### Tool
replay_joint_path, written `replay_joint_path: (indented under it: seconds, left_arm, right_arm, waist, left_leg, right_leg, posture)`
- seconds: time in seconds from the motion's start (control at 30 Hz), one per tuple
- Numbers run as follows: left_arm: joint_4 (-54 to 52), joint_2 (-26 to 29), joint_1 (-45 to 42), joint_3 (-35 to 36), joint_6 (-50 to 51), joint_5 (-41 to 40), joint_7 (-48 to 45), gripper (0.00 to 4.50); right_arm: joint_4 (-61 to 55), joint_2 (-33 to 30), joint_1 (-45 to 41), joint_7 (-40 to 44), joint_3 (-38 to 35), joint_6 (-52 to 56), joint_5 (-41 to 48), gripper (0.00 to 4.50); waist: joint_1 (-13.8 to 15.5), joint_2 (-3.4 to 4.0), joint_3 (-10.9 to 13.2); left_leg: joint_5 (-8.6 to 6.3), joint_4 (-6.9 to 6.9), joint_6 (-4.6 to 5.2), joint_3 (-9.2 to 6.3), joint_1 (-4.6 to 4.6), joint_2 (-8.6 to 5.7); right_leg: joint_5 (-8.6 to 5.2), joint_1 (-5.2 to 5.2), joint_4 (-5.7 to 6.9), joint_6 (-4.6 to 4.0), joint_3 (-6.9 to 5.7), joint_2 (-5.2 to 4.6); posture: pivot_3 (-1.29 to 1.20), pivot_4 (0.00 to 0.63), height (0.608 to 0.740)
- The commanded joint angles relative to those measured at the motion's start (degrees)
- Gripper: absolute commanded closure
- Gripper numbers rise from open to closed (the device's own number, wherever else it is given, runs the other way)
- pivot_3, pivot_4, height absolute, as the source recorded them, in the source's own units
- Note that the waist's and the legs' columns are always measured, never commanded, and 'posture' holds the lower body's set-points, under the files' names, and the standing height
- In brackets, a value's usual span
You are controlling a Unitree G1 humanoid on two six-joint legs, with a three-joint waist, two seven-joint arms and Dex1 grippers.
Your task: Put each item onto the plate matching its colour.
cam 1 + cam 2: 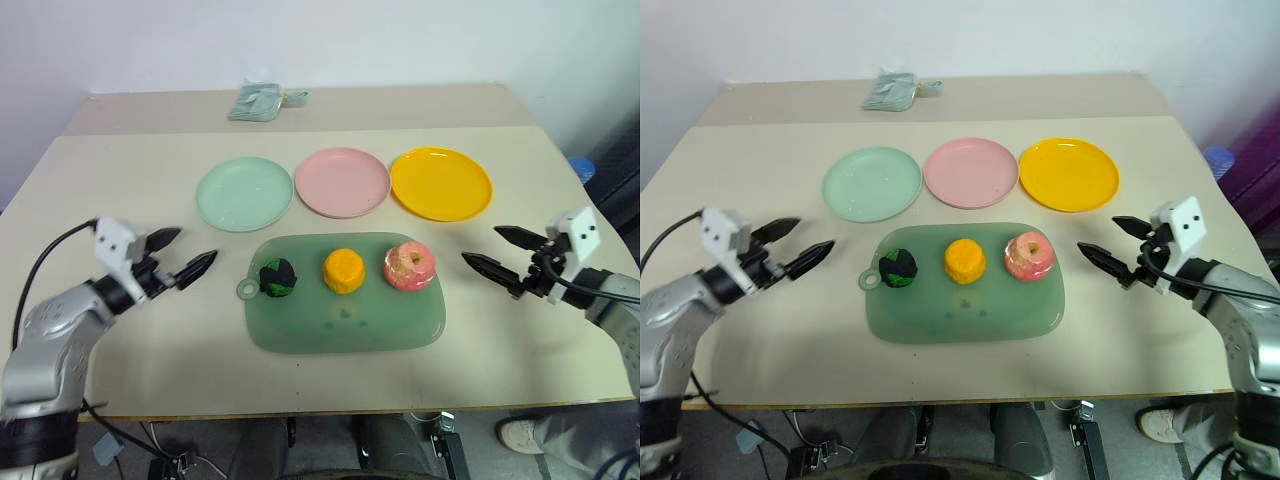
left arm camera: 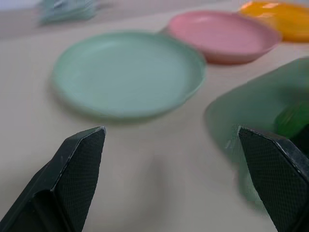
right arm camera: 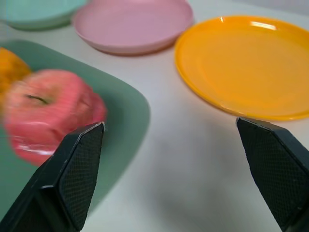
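A green tray [image 1: 345, 320] in the table's middle carries a dark green-and-black ball [image 1: 278, 277], an orange fruit [image 1: 343, 271] and a pink-red apple [image 1: 409, 265] in a row. Behind it lie a mint green plate [image 1: 244, 193], a pink plate [image 1: 343, 182] and a yellow-orange plate [image 1: 441, 183], all bare. My left gripper [image 1: 188, 253] hovers open left of the tray's loop handle, pointing toward the mint green plate. My right gripper [image 1: 498, 252] is open right of the tray, aimed past the apple [image 3: 50, 113]. Neither holds anything.
A pale green folded packet [image 1: 258, 101] rests at the table's far edge. The table's side edges run close outside both arms. A blue object [image 1: 583, 168] sits beyond the right edge.
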Motion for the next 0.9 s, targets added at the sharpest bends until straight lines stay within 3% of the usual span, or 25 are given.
replay_joint_path:
  seconds: [0.03, 0.27, 0.43, 0.6, 0.7, 0.9]
  left_arm:
    - [-0.1, 1.1, -5.4, -6.1, 0.4, -1.3, -7.5, 0.00]
    - [4.3, 1.6, -15.9, -22.7, -3.4, 10.2, -14.5, 0.00]
    - [7.1, 2.4, -17.8, -28.6, -3.8, 15.9, -16.4, 0.00]
    - [8.2, 0.2, -18.4, -24.7, -3.1, 14.5, -13.2, 2.18]
    - [11.1, -2.4, -20.7, -18.6, -1.8, 11.6, -8.3, 2.18]
    - [29.3, -5.0, -29.7, -13.2, -5.6, 19.1, 9.6, 2.18]
  right_arm:
    - [-11.4, -0.9, 4.4, 2.6, -4.1, 4.2, 8.4, 0.05]
    - [-21.4, 1.3, 8.0, -0.7, -0.6, 7.6, 12.9, 0.05]
    - [-24.6, 2.1, 9.2, -2.9, 2.2, 7.7, 13.0, 0.05]
    - [-26.1, 2.0, 8.3, -4.1, 4.0, 7.6, 13.6, 0.00]
    - [-25.9, 2.2, 6.6, -5.0, 5.2, 7.4, 13.7, 0.00]
    - [-24.4, 3.2, 2.4, -6.3, 8.7, 6.5, 12.2, 0.00]
  waist:
    - [-0.1, 0.00, 0.0]
    - [-0.3, 0.01, 0.0]
    - [-0.3, -0.01, 0.0]
    - [-0.2, -0.02, 0.0]
    - [-0.1, -0.03, 0.0]
    - [-0.1, -0.09, 0.0]
  left_leg:
    - [0.00, -0.01, 0.00, -0.01, -0.01, 0.00]
    - [0.00, 0.01, 0.00, 0.02, 0.07, 0.00]
    - [0.00, 0.01, 0.00, 0.00, 0.02, -0.01]
    - [0.00, 0.04, 0.01, -0.03, 0.02, 0.01]
    - [0.00, 0.07, 0.01, -0.04, 0.01, 0.01]
    - [0.00, 0.14, 0.01, -0.11, -0.03, -0.04]
  right_leg:
    - [0.00, 0.00, -0.01, 0.00, 0.00, 0.00]
    - [0.00, 0.04, 0.02, 0.01, 0.04, 0.08]
    - [0.00, 0.01, 0.00, 0.01, 0.03, 0.08]
    - [0.00, 0.01, 0.01, 0.02, 0.03, 0.06]
    - [0.00, 0.02, 0.02, 0.02, 0.03, 0.06]
    - [0.01, 0.01, 0.05, 0.05, -0.03, 0.06]
  posture:
    - [0.00, 0.150, 0.740]
    - [0.00, 0.150, 0.740]
    - [0.00, 0.150, 0.740]
    - [0.00, 0.150, 0.740]
    - [0.00, 0.150, 0.740]
    - [0.00, 0.150, 0.740]
